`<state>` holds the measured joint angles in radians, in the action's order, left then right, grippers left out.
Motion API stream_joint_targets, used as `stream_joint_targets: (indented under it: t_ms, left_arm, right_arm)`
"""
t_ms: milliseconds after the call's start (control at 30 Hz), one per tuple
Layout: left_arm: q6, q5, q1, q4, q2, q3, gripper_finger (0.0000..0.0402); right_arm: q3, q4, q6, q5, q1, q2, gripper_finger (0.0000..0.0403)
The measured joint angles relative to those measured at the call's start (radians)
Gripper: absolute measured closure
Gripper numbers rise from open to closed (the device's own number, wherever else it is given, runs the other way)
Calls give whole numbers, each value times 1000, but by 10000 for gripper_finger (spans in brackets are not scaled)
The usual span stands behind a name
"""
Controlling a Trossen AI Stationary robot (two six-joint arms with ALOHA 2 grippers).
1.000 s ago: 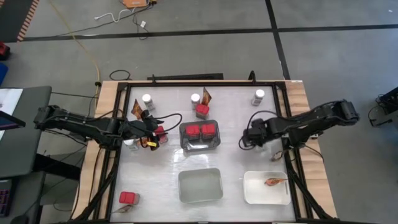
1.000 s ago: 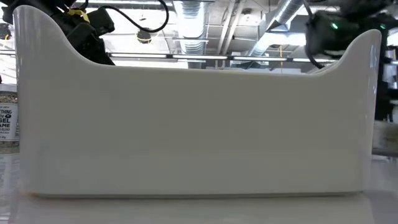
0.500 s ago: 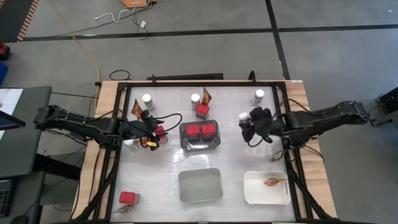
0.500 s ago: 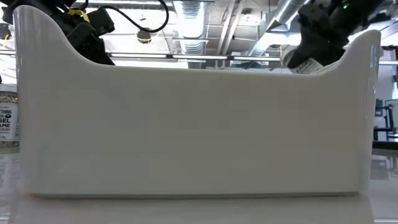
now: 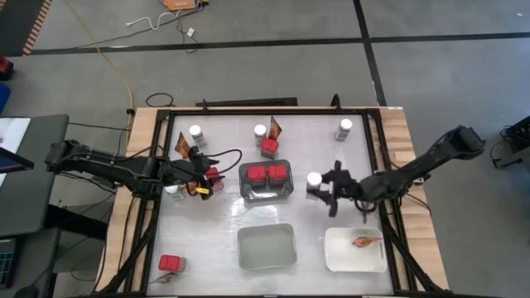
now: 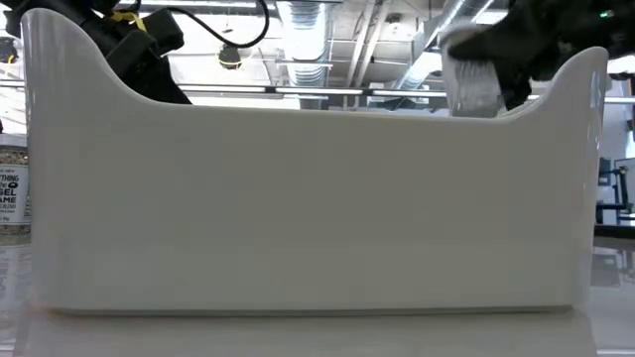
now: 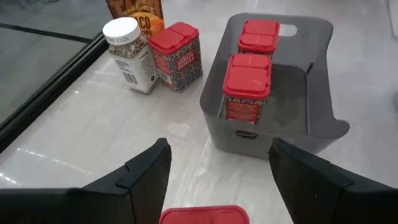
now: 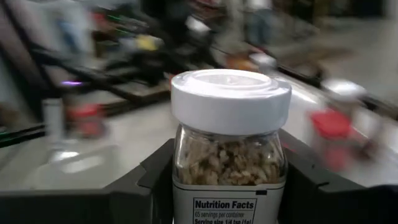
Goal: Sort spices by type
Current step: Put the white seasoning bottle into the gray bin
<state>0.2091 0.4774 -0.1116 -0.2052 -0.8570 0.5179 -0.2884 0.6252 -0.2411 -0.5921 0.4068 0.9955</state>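
**Jar lifted and travelling toward the trays**

Your right end effector (image 5: pixel 319 192) now grips a clear jar (image 5: pixel 314 179) with a round white lid, carried from the right edge toward the table's middle, so one jar is mid-sort. Your left end effector (image 5: pixel 204 176) waits open over a red container (image 7: pixel 203 215) near the left edge.

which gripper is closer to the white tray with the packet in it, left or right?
Right. The right gripper, shut on a white-lidded jar, hangs just past the white tray. The left gripper sits across the table beside the grey tray.
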Motion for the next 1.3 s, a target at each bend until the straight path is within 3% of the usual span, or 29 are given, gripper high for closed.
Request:
stream_joint_targets:
  t_ms: [100, 433, 933, 1300]
  left_arm:
    - [39, 0, 0, 31, 0, 0, 144]
    - [46, 1, 0, 90, 0, 0, 144]
    - [68, 0, 0, 96, 0, 0, 144]
    - [49, -7, 0, 198, 0, 0, 150]
  right_arm:
    - [15, 128, 81, 95, -3, 46, 188]
    - [-103, 178, 353, 121, -35, 224, 188]
    - [-219, 181, 267, 380, -201, 406, 188]
    - [-287, 172, 267, 394, -201, 497, 187]
